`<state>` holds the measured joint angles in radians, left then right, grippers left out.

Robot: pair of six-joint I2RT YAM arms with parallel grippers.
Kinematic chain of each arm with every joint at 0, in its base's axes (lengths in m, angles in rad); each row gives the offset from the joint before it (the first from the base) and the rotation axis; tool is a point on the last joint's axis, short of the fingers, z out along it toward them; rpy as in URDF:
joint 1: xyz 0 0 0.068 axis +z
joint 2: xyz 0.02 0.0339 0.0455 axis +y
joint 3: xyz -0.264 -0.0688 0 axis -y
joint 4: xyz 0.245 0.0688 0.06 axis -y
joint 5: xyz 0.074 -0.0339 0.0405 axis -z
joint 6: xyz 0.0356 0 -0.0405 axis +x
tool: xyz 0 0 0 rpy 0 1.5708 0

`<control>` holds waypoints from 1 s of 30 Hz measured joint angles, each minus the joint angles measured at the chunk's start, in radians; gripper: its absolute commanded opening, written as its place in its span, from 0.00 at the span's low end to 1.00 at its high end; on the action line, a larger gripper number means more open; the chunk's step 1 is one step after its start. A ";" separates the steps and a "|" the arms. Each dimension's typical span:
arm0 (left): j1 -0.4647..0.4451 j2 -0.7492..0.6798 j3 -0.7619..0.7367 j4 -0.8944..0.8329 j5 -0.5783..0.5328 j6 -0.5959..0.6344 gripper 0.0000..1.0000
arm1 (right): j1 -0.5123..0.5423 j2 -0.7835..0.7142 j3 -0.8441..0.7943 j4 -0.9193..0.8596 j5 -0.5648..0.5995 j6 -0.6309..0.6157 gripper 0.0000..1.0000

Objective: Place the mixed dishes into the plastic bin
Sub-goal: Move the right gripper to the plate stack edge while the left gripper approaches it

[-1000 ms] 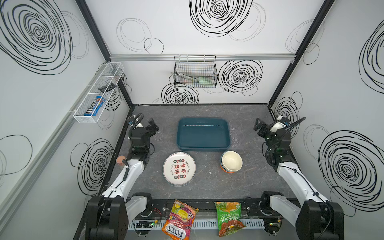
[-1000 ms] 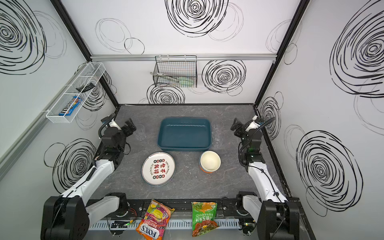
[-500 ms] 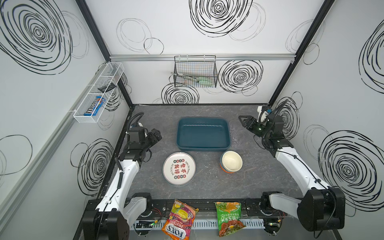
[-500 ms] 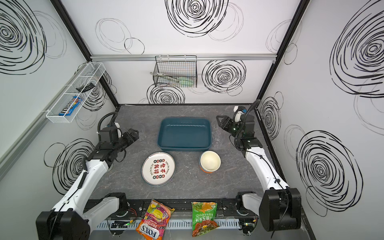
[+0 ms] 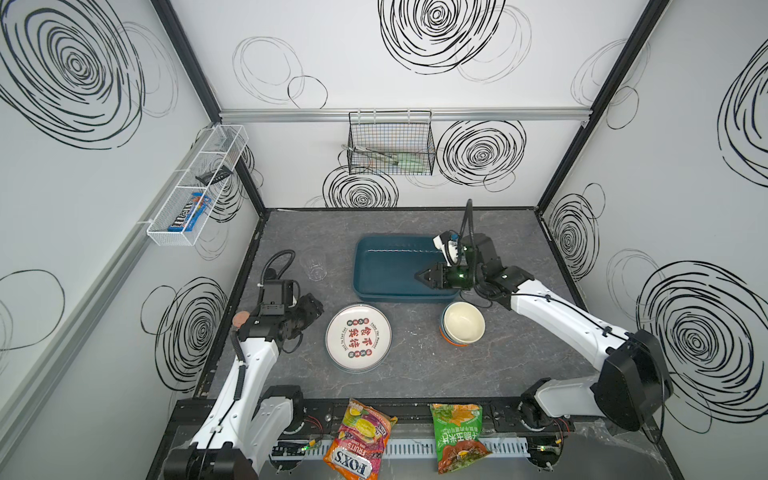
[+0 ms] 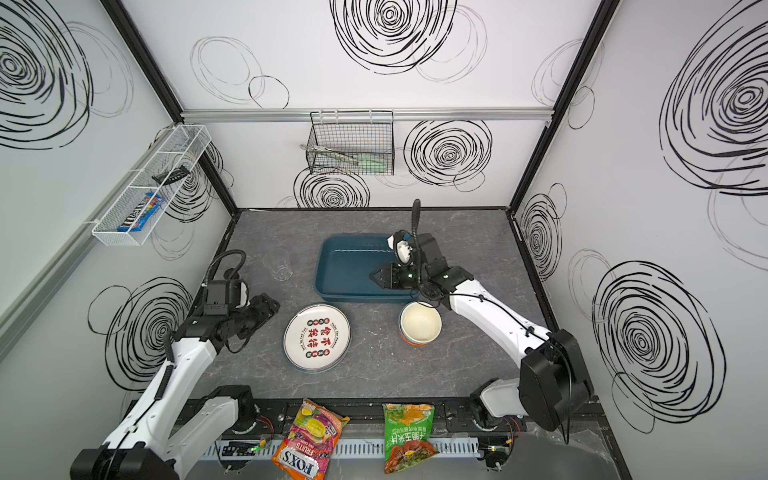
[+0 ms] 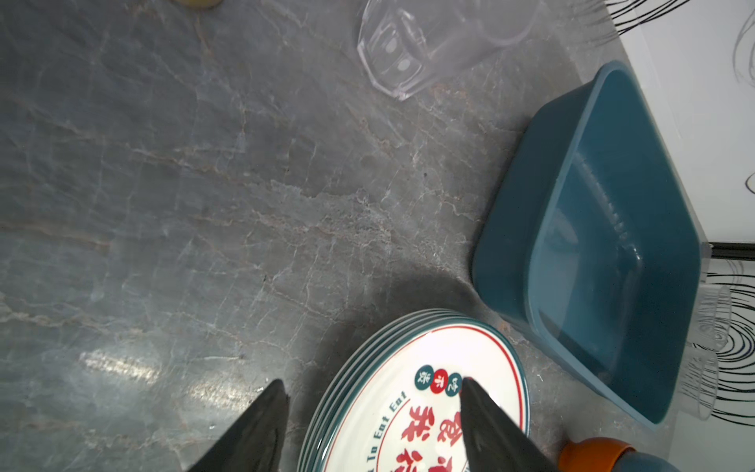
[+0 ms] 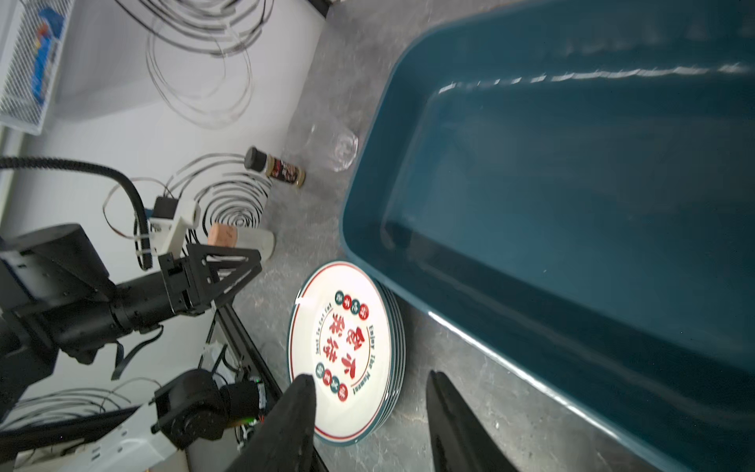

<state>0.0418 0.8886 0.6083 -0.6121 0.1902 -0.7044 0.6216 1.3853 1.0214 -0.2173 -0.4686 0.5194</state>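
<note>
The teal bin (image 5: pixel 386 270) holds no dishes; all sit outside it. The stack of plates (image 5: pixel 358 336) lies just in front of the bin's left corner and the nested bowls (image 5: pixel 462 323) just in front of its right corner. A clear cup (image 5: pixel 316 266) stands beside its left wall. The right gripper (image 5: pixel 420 275) hangs over the bin's right half, jaws parted, gripping nothing. The left gripper (image 5: pixel 316 309) (likewise parted and empty) hovers left of the bin, near the plates. A spice jar (image 8: pixel 275 167) and a cork-topped jar (image 8: pixel 245 243) stand farther left of the bin
</note>
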 measured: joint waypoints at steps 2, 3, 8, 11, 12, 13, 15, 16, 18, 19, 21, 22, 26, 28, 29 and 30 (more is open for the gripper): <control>-0.015 -0.005 -0.005 -0.016 -0.001 -0.018 0.71 | 0.045 0.025 0.005 -0.019 0.010 -0.006 0.49; -0.026 -0.008 -0.009 -0.019 -0.001 -0.029 0.70 | 0.068 0.041 0.011 -0.031 0.014 -0.008 0.48; -0.090 -0.034 -0.053 -0.029 -0.005 -0.091 0.67 | 0.146 0.116 0.039 -0.066 0.043 -0.021 0.45; -0.126 -0.061 -0.088 -0.043 -0.015 -0.130 0.66 | 0.182 0.175 0.070 -0.100 0.061 -0.030 0.45; -0.136 -0.069 -0.097 -0.047 -0.019 -0.143 0.66 | 0.192 0.195 0.082 -0.115 0.067 -0.032 0.44; -0.146 -0.074 -0.105 -0.049 -0.024 -0.155 0.65 | 0.199 0.215 0.094 -0.129 0.072 -0.035 0.43; -0.169 -0.084 -0.118 -0.049 -0.034 -0.181 0.63 | 0.214 0.261 0.126 -0.159 0.082 -0.043 0.40; -0.182 -0.087 -0.124 -0.048 -0.037 -0.195 0.63 | 0.221 0.281 0.138 -0.170 0.087 -0.045 0.40; -0.209 -0.095 -0.136 -0.047 -0.044 -0.219 0.63 | 0.239 0.317 0.156 -0.182 0.100 -0.050 0.40; -0.219 -0.097 -0.140 -0.047 -0.047 -0.227 0.63 | 0.247 0.328 0.160 -0.187 0.105 -0.050 0.41; -0.240 -0.099 -0.150 -0.047 -0.056 -0.247 0.63 | 0.265 0.348 0.165 -0.194 0.117 -0.050 0.42; -0.245 -0.099 -0.153 -0.047 -0.059 -0.254 0.64 | 0.271 0.357 0.170 -0.198 0.121 -0.051 0.42; -0.265 -0.109 -0.171 -0.046 -0.072 -0.280 0.65 | 0.288 0.390 0.197 -0.209 0.140 -0.054 0.41; -0.266 -0.113 -0.176 -0.046 -0.077 -0.289 0.66 | 0.291 0.401 0.208 -0.214 0.145 -0.055 0.41; -0.267 -0.114 -0.177 -0.046 -0.080 -0.293 0.66 | 0.293 0.406 0.213 -0.214 0.148 -0.055 0.41; -0.267 -0.114 -0.179 -0.045 -0.081 -0.296 0.66 | 0.293 0.410 0.217 -0.215 0.151 -0.055 0.43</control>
<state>-0.2256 0.7750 0.4297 -0.6571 0.1093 -1.0004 0.9146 1.7958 1.2388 -0.4320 -0.3172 0.4641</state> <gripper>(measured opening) 0.658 0.416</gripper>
